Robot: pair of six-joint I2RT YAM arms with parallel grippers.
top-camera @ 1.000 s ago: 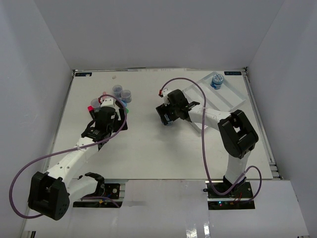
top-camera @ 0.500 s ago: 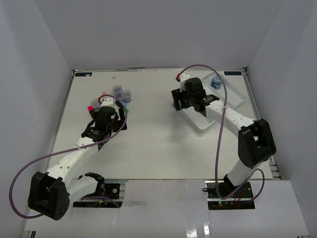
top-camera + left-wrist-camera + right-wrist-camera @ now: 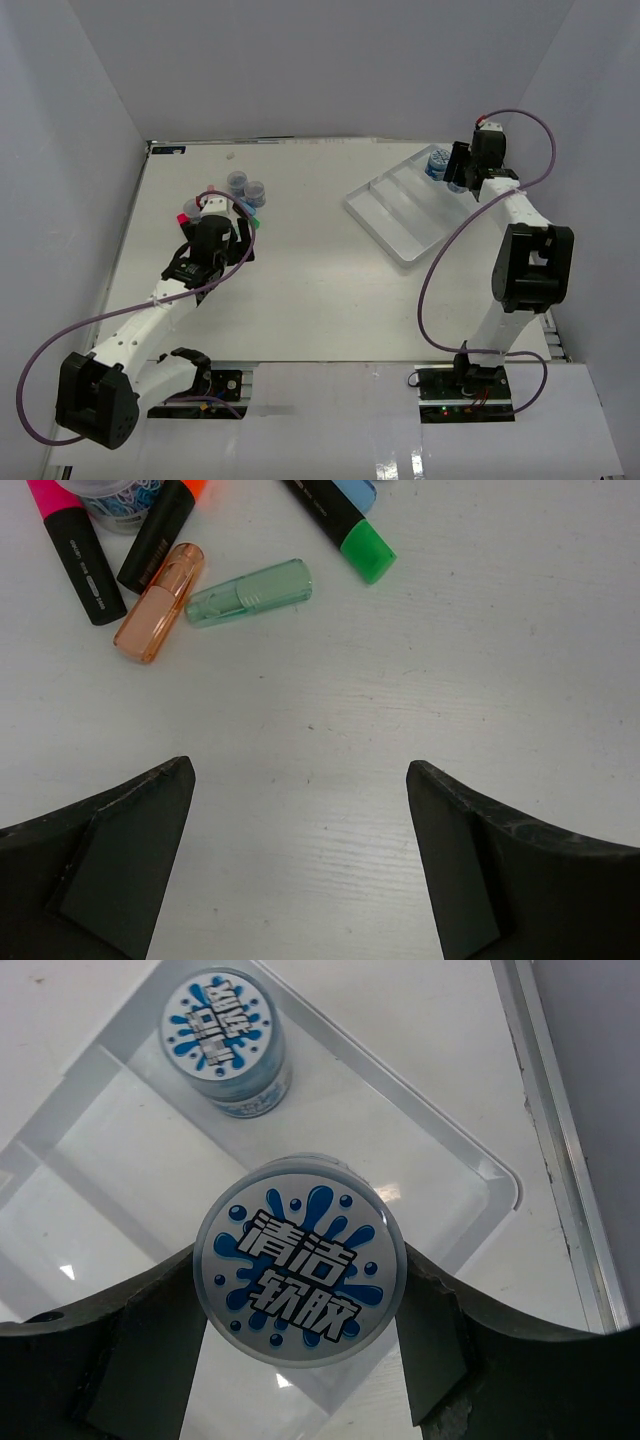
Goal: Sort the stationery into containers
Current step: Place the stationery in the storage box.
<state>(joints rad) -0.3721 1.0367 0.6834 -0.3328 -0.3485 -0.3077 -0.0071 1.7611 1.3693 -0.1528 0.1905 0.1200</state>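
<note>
My right gripper is shut on a clear jar with a blue-white lid, held above the far right end of the white tray. A second jar stands in that end compartment; it also shows in the top view. My left gripper is open and empty over bare table, just short of the marker pile. The pile holds a pink marker, an orange one, a green one, and loose orange and green caps. Two more jars stand behind the pile.
The tray's rounded corner wall lies to the right of the held jar. A metal rail marks the table's right edge close by. White walls enclose the table on three sides. The tray's other long compartments hold nothing.
My right arm has swung from the table's middle to the far right, carrying the jar over the tray's end. The left arm has barely moved.
</note>
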